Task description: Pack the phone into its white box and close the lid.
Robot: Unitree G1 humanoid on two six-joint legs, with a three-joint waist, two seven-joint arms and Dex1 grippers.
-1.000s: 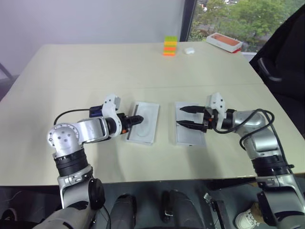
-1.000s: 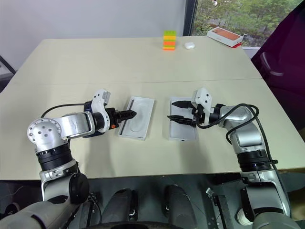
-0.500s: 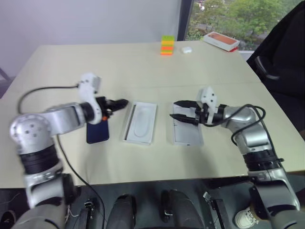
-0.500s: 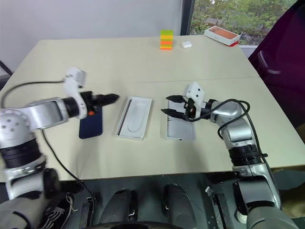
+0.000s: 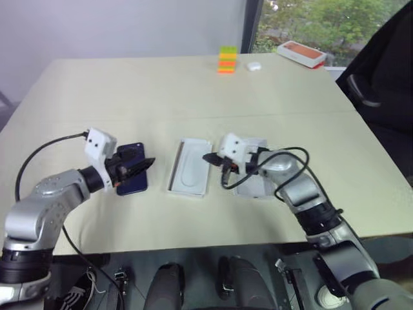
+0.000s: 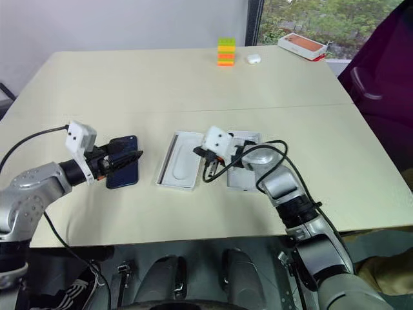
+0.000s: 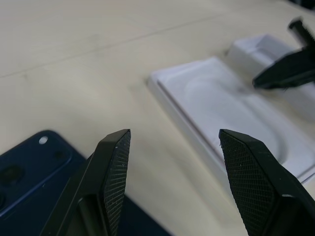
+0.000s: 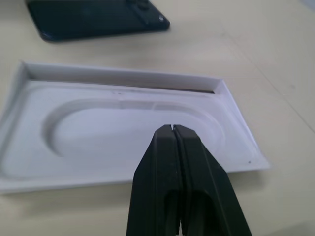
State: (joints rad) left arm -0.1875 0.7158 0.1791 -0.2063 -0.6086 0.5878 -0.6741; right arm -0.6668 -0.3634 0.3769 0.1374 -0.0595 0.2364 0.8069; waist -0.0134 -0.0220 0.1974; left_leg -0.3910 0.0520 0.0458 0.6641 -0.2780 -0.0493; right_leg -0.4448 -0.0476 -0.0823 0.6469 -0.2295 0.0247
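While no brand name, label or writing can be read on anything here, shapes and surfaces are plain enough. Nearest the robot on the pale matte table (image 5: 193, 97), the left gripper (image 5: 143, 163) hovers with its two black, cross-hatched fingers (image 7: 116, 172) spread apart and nothing between them, its tips over the phone (image 5: 131, 176). That phone is a slim, glossy, dark navy slab lying flat, its long axis running from the near edge toward the far edge, slightly tilted, with its camera corner at the far end. Just beside it toward the right lies the white box (image 5: 190, 166), a shallow thin-walled cardboard rectangle parallel to the phone, its top filled by a smooth white insert (image 8: 133, 128) with a rounded oblong recess; a thin tan-brown strip shows along one inner wall in the right wrist view. The right gripper (image 5: 211, 157) has its black fingers pressed together, holding nothing, and its tip hangs over the box's right edge. Just right of that, partly hidden under the right arm and its cable, lies the lid (image 5: 253, 183), white and rectangular, its long axis also near to far. Far across the table stand a small block stack (image 5: 227, 61) in green, yellow and orange layers, a small white rounded case (image 5: 253, 66), and an orange-topped box (image 5: 301, 54) near the window.
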